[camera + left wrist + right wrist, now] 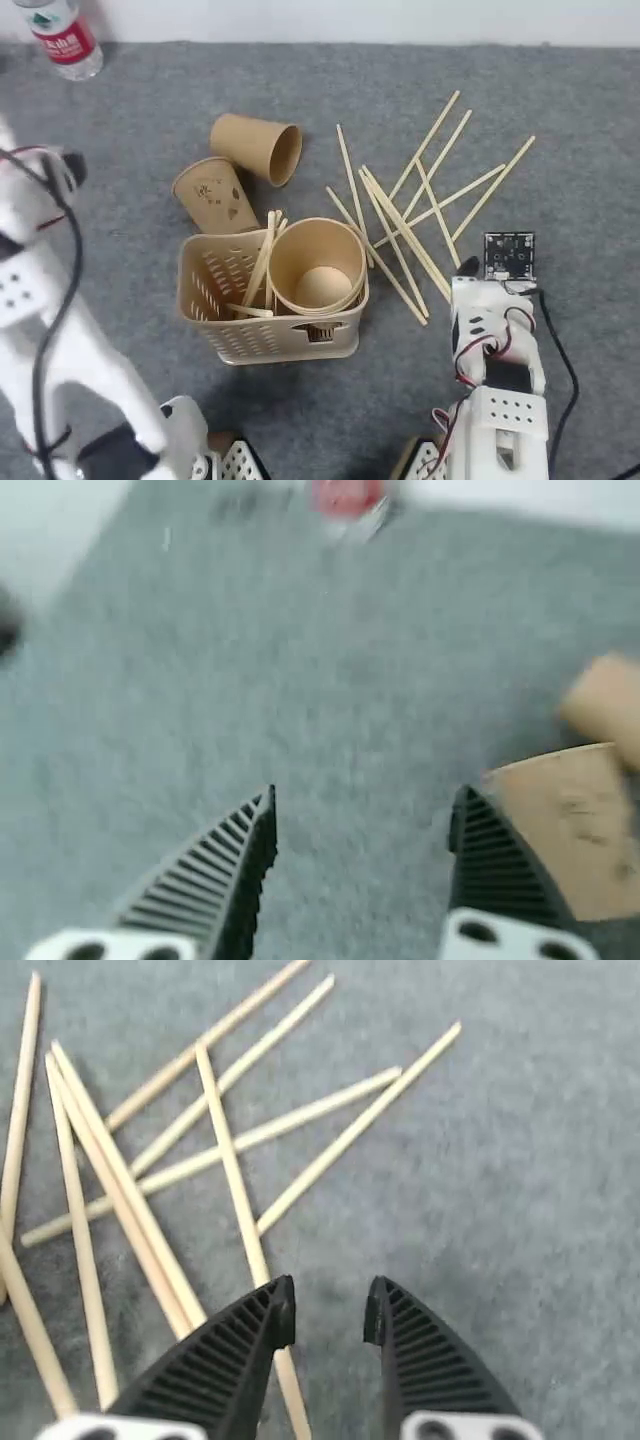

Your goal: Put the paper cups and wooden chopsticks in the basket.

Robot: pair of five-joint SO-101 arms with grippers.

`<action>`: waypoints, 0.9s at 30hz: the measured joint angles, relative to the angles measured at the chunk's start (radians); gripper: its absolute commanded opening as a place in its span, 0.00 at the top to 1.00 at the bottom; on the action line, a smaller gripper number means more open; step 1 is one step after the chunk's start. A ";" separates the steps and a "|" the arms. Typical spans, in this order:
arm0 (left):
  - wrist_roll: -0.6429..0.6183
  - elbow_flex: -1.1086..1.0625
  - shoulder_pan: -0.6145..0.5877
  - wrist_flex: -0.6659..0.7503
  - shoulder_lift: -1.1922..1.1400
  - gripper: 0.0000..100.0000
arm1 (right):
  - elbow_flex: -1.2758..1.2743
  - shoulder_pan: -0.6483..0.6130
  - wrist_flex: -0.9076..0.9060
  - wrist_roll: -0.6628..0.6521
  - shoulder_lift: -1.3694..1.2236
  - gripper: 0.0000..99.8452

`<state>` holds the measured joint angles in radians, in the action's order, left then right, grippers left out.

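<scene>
A beige slotted basket (250, 340) sits mid-carpet, holding one upright paper cup (318, 262) and a few chopsticks (262, 262). Two more paper cups lie on their sides behind it, one (258, 147) farther back and one (213, 195) touching the basket's rear. Several wooden chopsticks (410, 210) are scattered to the basket's right. My right gripper (330, 1282) is open just over the carpet at the near end of that pile, with a chopstick (232, 1160) running under one finger (240, 1350). My left gripper (367, 792) is wide open and empty, with a lying cup (570, 820) just beyond one fingertip (490, 850).
A plastic bottle with a red label (62, 38) lies at the far left corner of the grey carpet (150, 110). The left arm (30, 260) stands along the left edge and the right arm (495, 340) at the near right. A pale wall borders the back.
</scene>
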<state>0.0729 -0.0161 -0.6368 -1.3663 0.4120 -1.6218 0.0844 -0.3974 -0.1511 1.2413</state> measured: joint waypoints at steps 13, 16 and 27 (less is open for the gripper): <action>-0.032 -0.683 -0.175 0.531 -0.112 0.73 | 0.450 -0.143 -0.420 -0.224 -0.005 0.87; -0.023 -0.769 -0.176 0.698 -0.157 0.73 | 0.525 -0.155 -0.423 -0.224 -0.100 0.87; -0.021 -0.721 -0.118 1.158 -0.575 0.73 | 1.109 -0.275 -0.692 -0.198 -0.850 0.87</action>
<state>0.0514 -0.7373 -0.7549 -0.2079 -0.1634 -0.5125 -0.1903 -1.0894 -0.3491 0.3913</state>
